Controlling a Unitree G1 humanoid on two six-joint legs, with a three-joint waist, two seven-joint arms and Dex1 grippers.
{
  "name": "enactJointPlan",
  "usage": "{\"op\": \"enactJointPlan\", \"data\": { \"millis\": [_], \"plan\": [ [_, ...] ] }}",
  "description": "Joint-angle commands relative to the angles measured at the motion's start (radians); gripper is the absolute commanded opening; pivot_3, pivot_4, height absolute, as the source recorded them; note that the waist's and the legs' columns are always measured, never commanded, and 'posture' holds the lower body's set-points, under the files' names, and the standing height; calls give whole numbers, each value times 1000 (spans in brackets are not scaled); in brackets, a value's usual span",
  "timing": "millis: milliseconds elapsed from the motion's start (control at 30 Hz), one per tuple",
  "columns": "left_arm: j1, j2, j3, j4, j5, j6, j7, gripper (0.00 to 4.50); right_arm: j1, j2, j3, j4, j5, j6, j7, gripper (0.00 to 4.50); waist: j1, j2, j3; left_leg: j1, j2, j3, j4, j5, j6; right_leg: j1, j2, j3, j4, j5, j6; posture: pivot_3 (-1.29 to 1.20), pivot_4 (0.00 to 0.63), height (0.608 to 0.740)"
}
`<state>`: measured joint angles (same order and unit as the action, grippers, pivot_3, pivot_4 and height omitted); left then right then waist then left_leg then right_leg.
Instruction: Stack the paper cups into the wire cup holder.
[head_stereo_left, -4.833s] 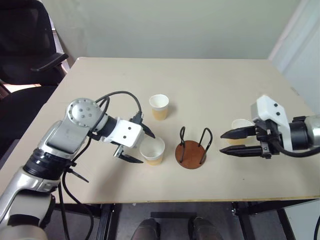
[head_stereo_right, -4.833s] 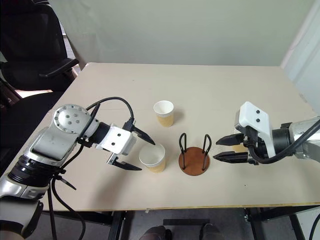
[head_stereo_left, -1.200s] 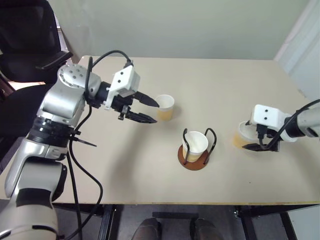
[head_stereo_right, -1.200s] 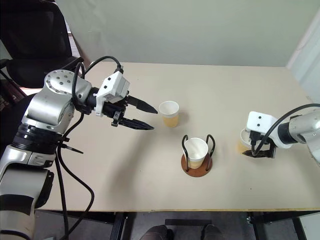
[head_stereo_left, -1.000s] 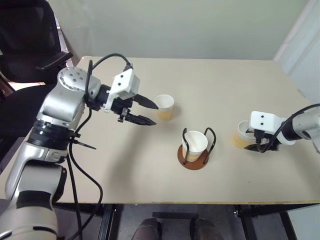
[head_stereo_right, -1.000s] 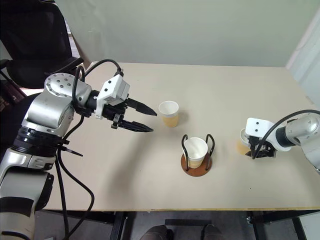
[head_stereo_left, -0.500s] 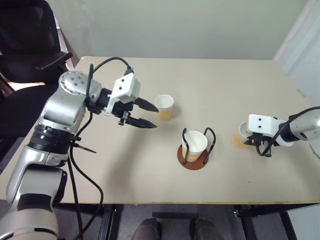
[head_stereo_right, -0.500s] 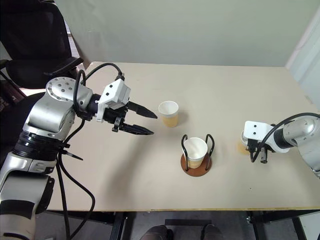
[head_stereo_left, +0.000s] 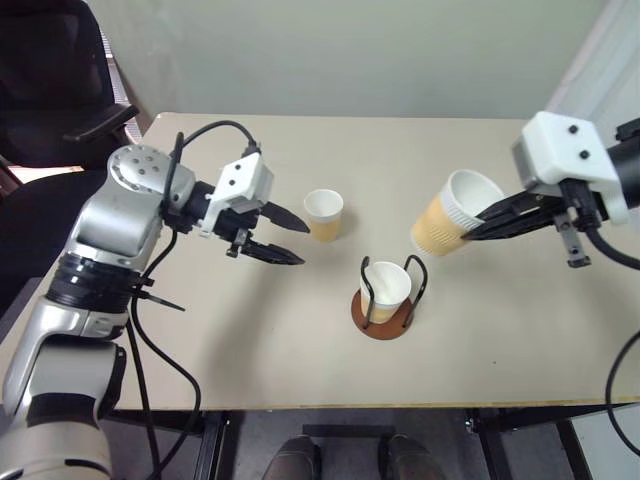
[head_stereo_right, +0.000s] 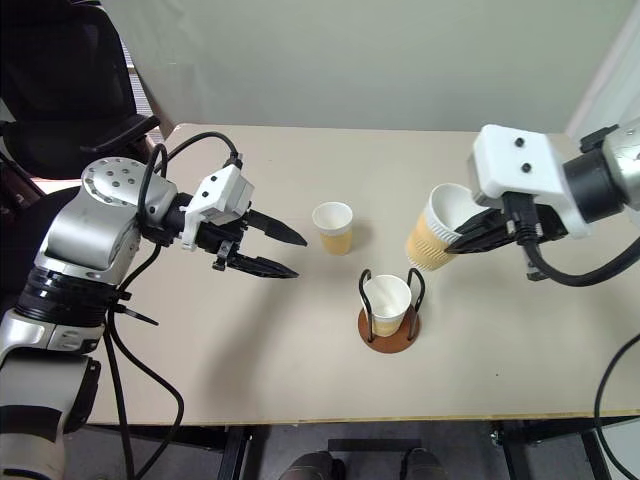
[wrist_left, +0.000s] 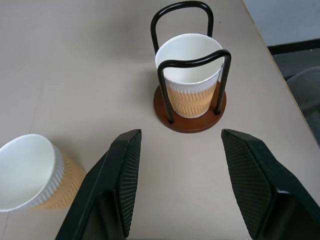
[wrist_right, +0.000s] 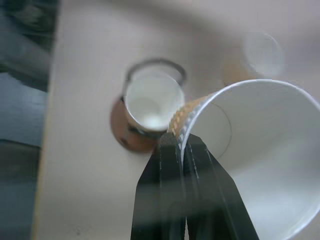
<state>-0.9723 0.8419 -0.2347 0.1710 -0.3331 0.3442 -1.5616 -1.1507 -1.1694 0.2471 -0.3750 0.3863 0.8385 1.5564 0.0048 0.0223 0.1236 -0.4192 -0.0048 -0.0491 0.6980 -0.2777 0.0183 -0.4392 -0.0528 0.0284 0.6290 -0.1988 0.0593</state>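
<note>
The wire cup holder (head_stereo_left: 385, 322) stands near the table's middle with one paper cup (head_stereo_left: 386, 283) upright between its black loops. A second paper cup (head_stereo_left: 323, 213) stands on the table beyond it, to the left. A third cup (head_stereo_left: 448, 216) hangs tilted in the air just right of and above the holder. My right gripper (head_stereo_left: 482, 221) is shut on its rim, one finger inside the wall and one outside (wrist_right: 172, 150). My left gripper (head_stereo_left: 301, 243) hovers open to the left of the standing cup, holding nothing, its fingers (wrist_left: 125, 170) pointing toward the holder (wrist_left: 190, 122).
The beige table (head_stereo_left: 300, 350) has its front edge close below the holder and its right edge under my right arm. A black office chair (head_stereo_left: 50, 80) stands off the table's far left corner.
My right gripper has closed on the cup's rim at the table's right and carried it up and left, to beside the holder. My left arm has risen a little.
</note>
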Motion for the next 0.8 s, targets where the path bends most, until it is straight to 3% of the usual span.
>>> {"op": "enactJointPlan", "data": {
  "millis": [33,800],
  "plan": [
    [-17,-8,26,-12,7,-9,1,2743,-31,44,44,-21,-18,-6,-6,42,0,0,0,0,0,0,0,0,0,0,0,0,0,0,0,0,150,740],
    [-10,-14,35,-32,14,-1,14,2743,84,170,168,-38,-149,-125,-49,42,0,0,0,0,0,-1,-1,0,-1,-1,0,0,0,0,0,0,150,740]
  ]
}}
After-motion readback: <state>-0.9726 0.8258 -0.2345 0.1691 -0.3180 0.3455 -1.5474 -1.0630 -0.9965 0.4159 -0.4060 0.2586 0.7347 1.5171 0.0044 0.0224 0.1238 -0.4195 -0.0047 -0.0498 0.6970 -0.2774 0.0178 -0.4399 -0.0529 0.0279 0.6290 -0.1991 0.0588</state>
